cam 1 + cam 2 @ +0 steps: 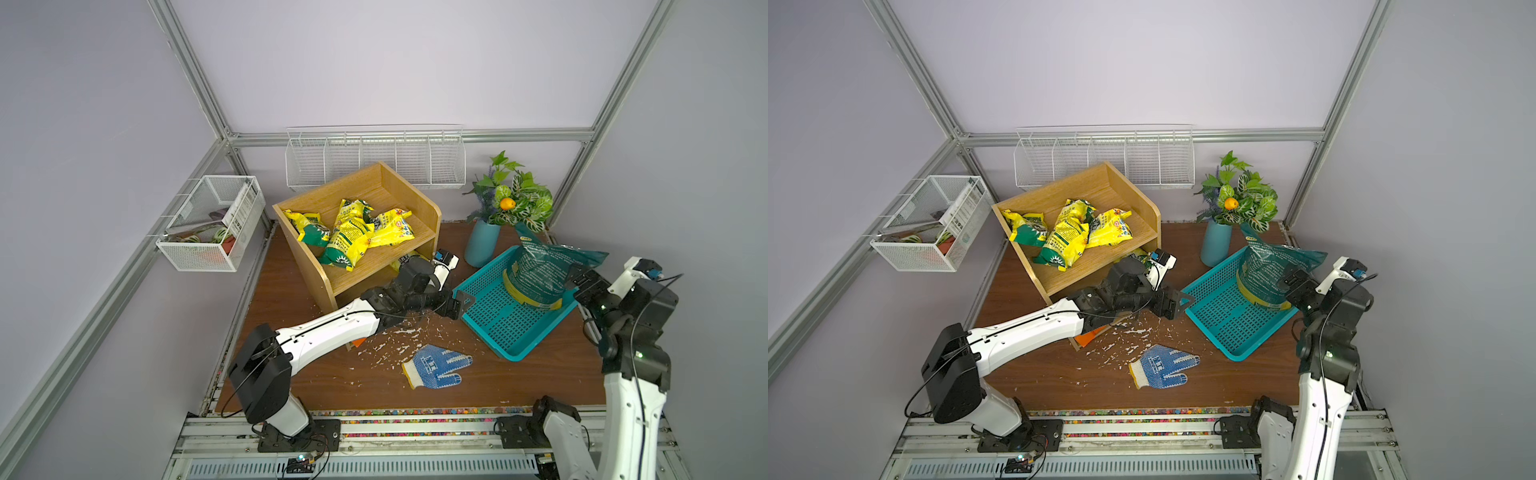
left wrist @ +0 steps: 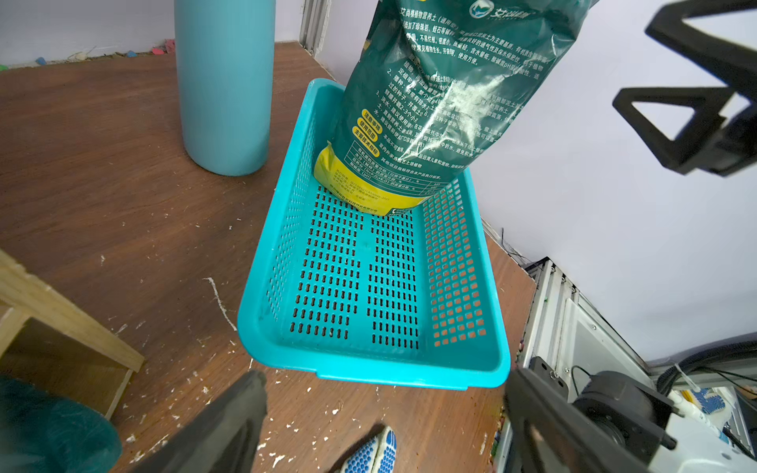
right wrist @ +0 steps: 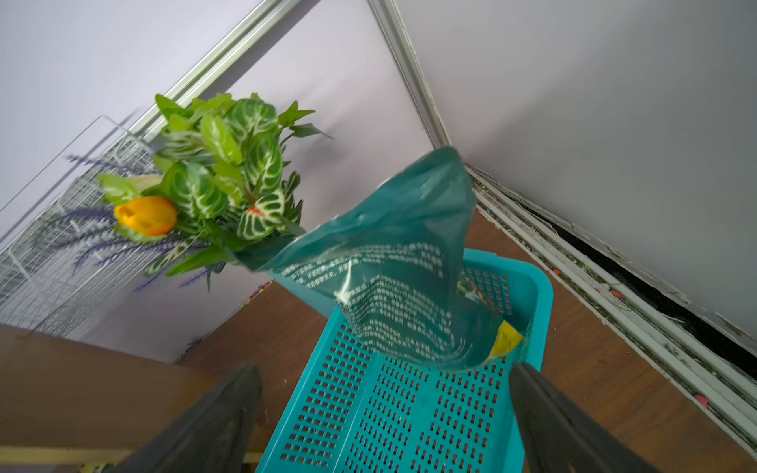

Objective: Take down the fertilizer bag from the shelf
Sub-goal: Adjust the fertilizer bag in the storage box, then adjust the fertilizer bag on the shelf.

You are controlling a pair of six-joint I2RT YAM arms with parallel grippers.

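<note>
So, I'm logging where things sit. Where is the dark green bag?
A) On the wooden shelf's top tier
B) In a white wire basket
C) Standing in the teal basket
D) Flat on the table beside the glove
C: in both top views the dark green bag stands on its yellow base at the far end of the teal basket.

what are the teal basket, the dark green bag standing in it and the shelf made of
Teal basket: moulded plastic by the look, smooth and slightly shiny, with rows of slotted holes. Dark green bag: thin glossy plastic film; it creases and throws glare. Shelf: flat matte boards with an oak-like grain; solid wood or laminate, I cannot tell.
</note>
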